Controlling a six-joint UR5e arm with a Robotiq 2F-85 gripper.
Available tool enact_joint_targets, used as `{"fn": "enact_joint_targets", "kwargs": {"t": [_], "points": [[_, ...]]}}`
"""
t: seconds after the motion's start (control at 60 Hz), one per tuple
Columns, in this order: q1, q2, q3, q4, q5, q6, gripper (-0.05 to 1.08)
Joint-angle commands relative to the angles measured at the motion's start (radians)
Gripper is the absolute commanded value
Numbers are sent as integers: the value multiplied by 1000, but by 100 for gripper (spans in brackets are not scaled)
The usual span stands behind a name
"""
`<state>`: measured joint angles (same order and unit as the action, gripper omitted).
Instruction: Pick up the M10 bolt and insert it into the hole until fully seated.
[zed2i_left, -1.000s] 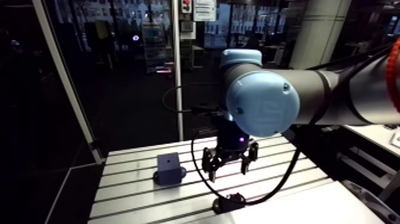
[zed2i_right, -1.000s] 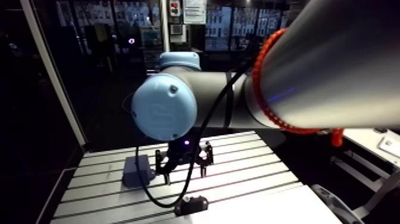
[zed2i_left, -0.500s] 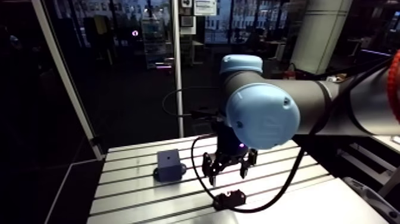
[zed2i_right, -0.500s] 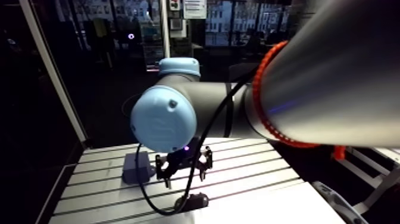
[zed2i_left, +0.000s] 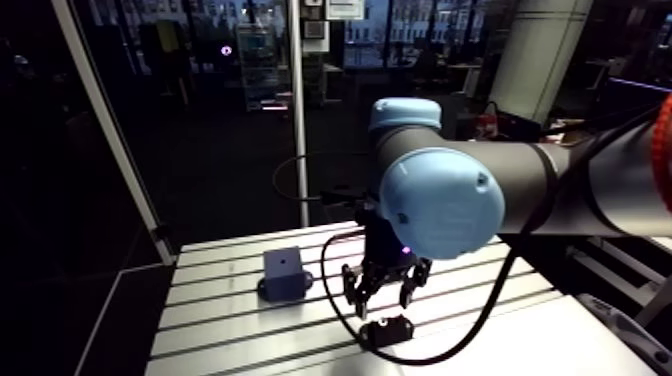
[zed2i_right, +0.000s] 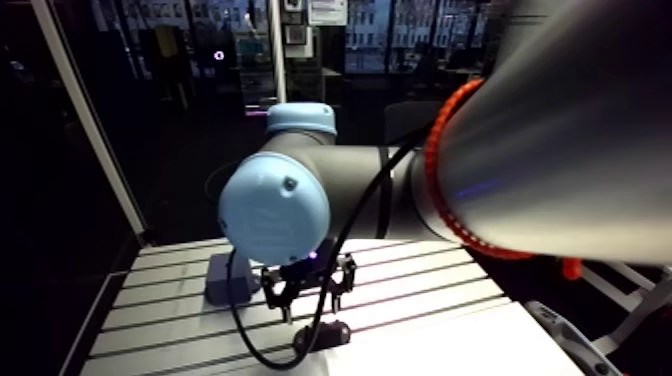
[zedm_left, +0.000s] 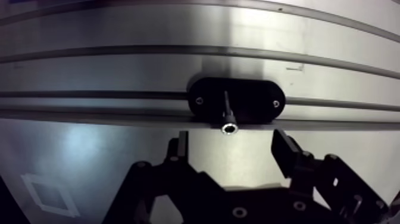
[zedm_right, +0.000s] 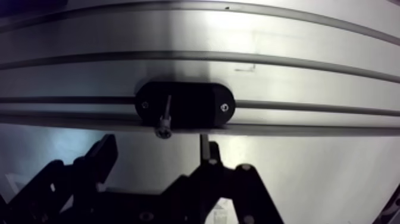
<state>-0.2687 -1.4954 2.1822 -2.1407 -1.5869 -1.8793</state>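
Here's the tool (zedm_left: 232, 150) poised low over the bench (zedm_left: 119, 71), fingers (zedm_left: 178, 146) spread wide and nothing between them. Just ahead of it, lined up with the gap between the fingers, stands the M10 bolt (zedm_left: 227, 115). It's upright in a black oval holder (zedm_left: 259, 102), and the wrist view looks almost straight down on it: a slim, dull-metal shank topped by a bright round socket head with a dark recess in the middle. The head catches the light and sits apart from both fingers, with no contact there. The holder lies across one of the bench's long slots, with a small screw at each rounded end and the bolt at its middle.

Over in the arm view, the tool hangs just above that same holder near the bench's front edge. Well off to one side, further back on the bench, sits a dark blue-grey block (zed2i_left: 283, 277) with a small dark hole (zed2i_left: 285, 265) in its top face.
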Motion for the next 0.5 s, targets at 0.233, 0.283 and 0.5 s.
{"fn": "enact_joint_targets", "kwargs": {"t": [0.233, 0.283, 0.5], "points": [[-1, 8, 16, -31, 0, -2, 36], [-1, 10, 18, -37, 0, -2, 37], [-1, 17, 22, -49, 0, -2, 41]]}}
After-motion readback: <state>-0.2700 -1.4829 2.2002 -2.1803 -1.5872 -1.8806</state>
